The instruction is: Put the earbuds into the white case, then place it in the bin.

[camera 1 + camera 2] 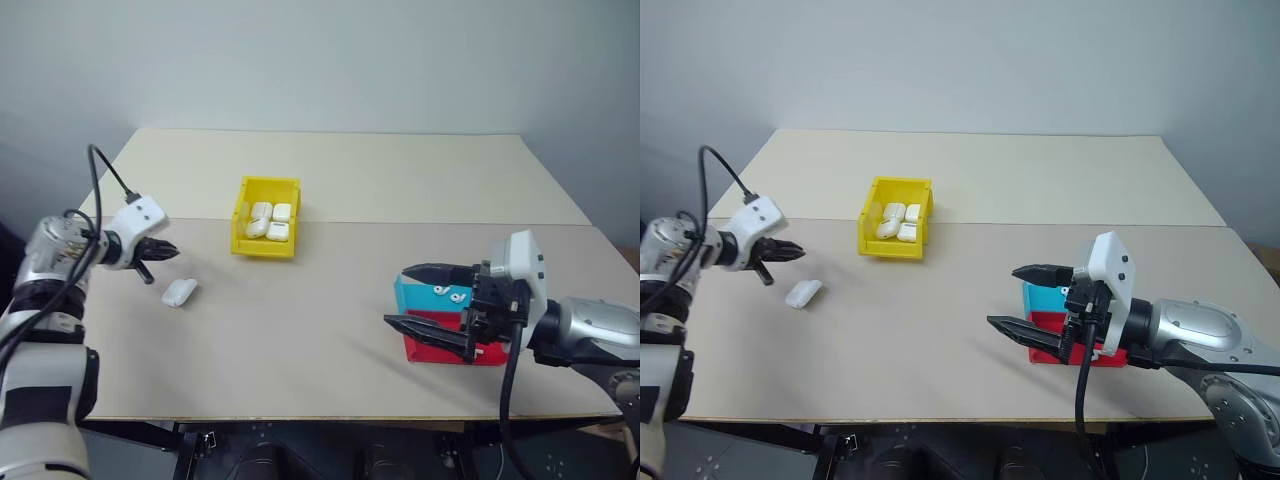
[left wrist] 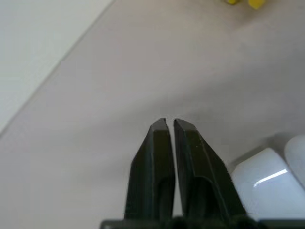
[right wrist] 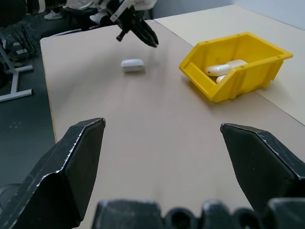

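The white case (image 1: pixel 180 292) lies open on the table at the left, apart from my left gripper (image 1: pixel 168 252), which hovers just above and behind it. Its fingers (image 2: pixel 157 143) stand together with only a thin slit and hold nothing. The yellow bin (image 1: pixel 262 245) stands behind the case and further toward the middle, with four white cases (image 1: pixel 268 222) inside. Two earbuds (image 1: pixel 448 293) lie on a teal tray (image 1: pixel 410 292) at the right. My right gripper (image 1: pixel 397 297) hangs wide open and empty over that tray's left edge.
A red tray (image 1: pixel 430 345) adjoins the teal one on the near side, close to the table's front edge. The table has a seam across the middle, and bare surface stretches between the case and the trays.
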Robot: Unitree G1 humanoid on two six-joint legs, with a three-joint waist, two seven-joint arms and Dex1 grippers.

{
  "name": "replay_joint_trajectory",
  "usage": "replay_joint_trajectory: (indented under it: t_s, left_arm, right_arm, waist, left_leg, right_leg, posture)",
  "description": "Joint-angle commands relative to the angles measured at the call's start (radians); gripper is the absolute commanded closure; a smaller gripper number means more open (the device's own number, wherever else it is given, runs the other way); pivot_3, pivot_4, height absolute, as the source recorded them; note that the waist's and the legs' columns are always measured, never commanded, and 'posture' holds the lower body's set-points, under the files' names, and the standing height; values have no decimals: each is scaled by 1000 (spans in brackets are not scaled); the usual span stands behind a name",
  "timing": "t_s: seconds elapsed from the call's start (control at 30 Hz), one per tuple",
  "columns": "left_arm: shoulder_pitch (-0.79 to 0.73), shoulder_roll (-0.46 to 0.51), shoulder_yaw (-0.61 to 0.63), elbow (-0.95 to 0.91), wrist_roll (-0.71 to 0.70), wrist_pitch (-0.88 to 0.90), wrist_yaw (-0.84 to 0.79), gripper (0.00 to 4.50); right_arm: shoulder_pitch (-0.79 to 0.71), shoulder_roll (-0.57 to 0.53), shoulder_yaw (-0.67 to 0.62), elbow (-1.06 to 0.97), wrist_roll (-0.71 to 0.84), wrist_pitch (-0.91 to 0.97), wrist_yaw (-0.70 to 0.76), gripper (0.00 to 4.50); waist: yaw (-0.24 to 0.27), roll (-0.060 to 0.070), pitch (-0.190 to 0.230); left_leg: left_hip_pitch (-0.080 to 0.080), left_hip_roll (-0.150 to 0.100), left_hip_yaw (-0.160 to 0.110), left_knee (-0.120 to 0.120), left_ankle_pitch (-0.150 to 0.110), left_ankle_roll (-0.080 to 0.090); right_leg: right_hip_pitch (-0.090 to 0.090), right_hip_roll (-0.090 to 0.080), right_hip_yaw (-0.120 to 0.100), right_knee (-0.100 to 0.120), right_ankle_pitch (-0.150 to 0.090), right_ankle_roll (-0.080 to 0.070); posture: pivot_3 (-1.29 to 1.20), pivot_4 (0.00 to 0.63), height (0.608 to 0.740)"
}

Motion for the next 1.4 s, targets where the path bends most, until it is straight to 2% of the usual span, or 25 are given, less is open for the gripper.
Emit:
replay_joint_trajectory:
  t_s: [0.03, 0.2, 0.33, 0.43, 0.6, 0.7, 0.87, 1.4]
  left_arm:
    - [-12, 81, 2, -1, 10, -154, -90, 2897]
    - [6, 176, -38, -11, 34, -437, -256, 1241]
    - [-11, 193, -78, -2, 53, -556, -377, 32]
    - [-26, 185, -114, 15, 80, -635, -446, 32]
    - [-99, 132, -183, 79, 172, -718, -423, 32]
    - [-158, 79, -219, 130, 230, -731, -363, 32]
    - [-205, 27, -261, 192, 281, -753, -358, 32]
    - [-233, -34, -337, 257, 405, -729, -265, 32]
  right_arm:
    - [-7, -4, -25, -23, 4, -30, 9, 0]
    - [-15, -7, -15, -14, 1, -33, 29, 0]
    - [-26, -3, -1, -3, -9, -38, 45, 0]
    - [-36, -4, 6, 7, -14, -42, 56, 0]
    - [-44, -5, 11, 7, -14, -39, 59, 0]
    - [-33, -3, 4, -6, -9, -35, 53, 0]
    - [-2, -2, -16, -38, 3, -29, 29, 0]
    - [94, -6, -74, -118, 59, -31, -59, 0]
  waist:
    - [-2, 0, 0]
    - [0, 0, 0]
    - [6, 0, 0]
    - [6, 0, 0]
    - [6, 0, 0]
    - [10, 0, 0]
    - [1, 0, 0]
    - [1, 0, 0]
  left_leg:
    - [0, 0, 0, 0, 0, 0]
    - [0, 1, 0, 0, 0, 0]
    - [0, 1, 0, 0, 0, 0]
    - [0, 1, 0, 0, 0, 0]
    - [0, 0, 0, 0, 0, 0]
    - [0, 0, 0, 1, 0, 0]
    - [-1, 0, 0, 1, 0, 1]
    - [-1, 1, 0, 2, -1, 1]
  right_leg:
    - [0, 0, 0, 0, 0, 0]
    - [0, 0, 0, 0, 0, 0]
    - [0, 0, 0, 0, 0, 0]
    - [0, 0, 0, 0, 0, 0]
    - [0, 0, 0, 0, 0, 0]
    - [1, 0, 0, 0, 0, 0]
    - [0, 0, 0, 0, 0, 0]
    - [0, 0, 0, 0, 0, 0]
  posture:
    - [0, 150, 740]
    - [0, 150, 740]
    - [0, 150, 740]
    - [0, 150, 740]
    - [0, 150, 740]
    - [0, 150, 740]
    - [0, 150, 740]
    - [0, 150, 740]
